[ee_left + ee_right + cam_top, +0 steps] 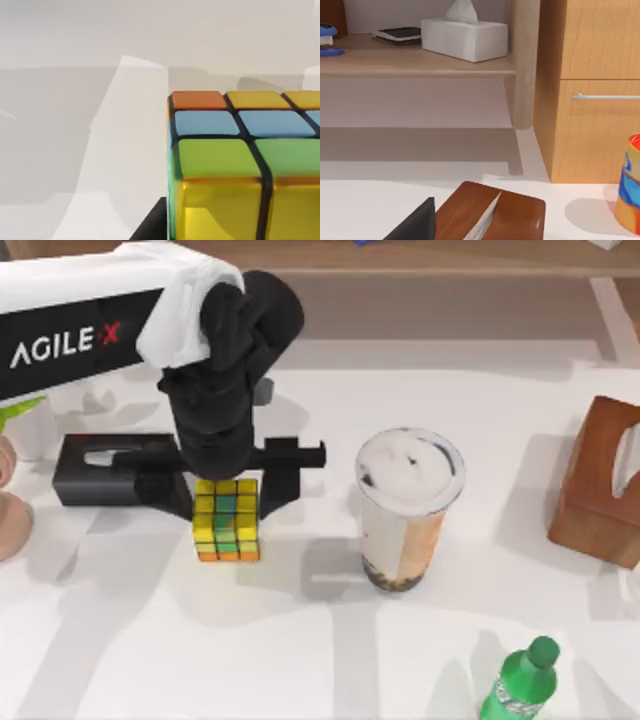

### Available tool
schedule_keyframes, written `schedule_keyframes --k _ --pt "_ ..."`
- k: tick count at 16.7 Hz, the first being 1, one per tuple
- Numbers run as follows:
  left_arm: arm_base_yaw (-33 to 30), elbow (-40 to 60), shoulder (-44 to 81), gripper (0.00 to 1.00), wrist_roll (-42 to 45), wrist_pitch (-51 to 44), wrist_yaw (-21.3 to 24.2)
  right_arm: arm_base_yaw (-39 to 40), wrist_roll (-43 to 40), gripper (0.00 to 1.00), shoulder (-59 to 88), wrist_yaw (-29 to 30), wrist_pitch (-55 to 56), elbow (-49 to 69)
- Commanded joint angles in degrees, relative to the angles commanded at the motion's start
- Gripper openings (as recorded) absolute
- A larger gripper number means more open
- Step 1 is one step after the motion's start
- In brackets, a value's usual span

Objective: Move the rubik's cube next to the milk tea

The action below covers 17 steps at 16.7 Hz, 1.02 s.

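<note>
At the table's (300, 660) six o'clock edge stands a ribbed green bottle (520, 680). Nearer centre, the cube (227, 520), glossy squares on black seams, sits upright at nine o'clock of the tea (405, 510), a clear tapered cup with foamy top, apart from it. Left hand (228, 485) sits over the cube; whether it pinches the cube I cannot tell. Behind lies a matte black box (100, 468).

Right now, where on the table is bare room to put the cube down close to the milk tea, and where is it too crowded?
Free: the strip between the rubik's cube and the milk tea, and the near table area left of the green bottle. Crowded: behind the cube, where the left gripper and black tissue box sit; right of the cup stands a wooden tissue box.
</note>
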Motion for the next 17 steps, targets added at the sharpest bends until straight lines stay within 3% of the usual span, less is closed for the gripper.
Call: schedule_keyframes --k 7,17 --pt "-0.2 1.4 0.9 0.00 -3.5 0.8 -2.9 0.0 0.0 1.00 0.0 0.0 0.0 0.0" --pt "-1.4 -1.6 -1.0 0.00 1.7 0.1 2.0 0.0 0.0 1.00 0.0 0.0 0.0 0.0"
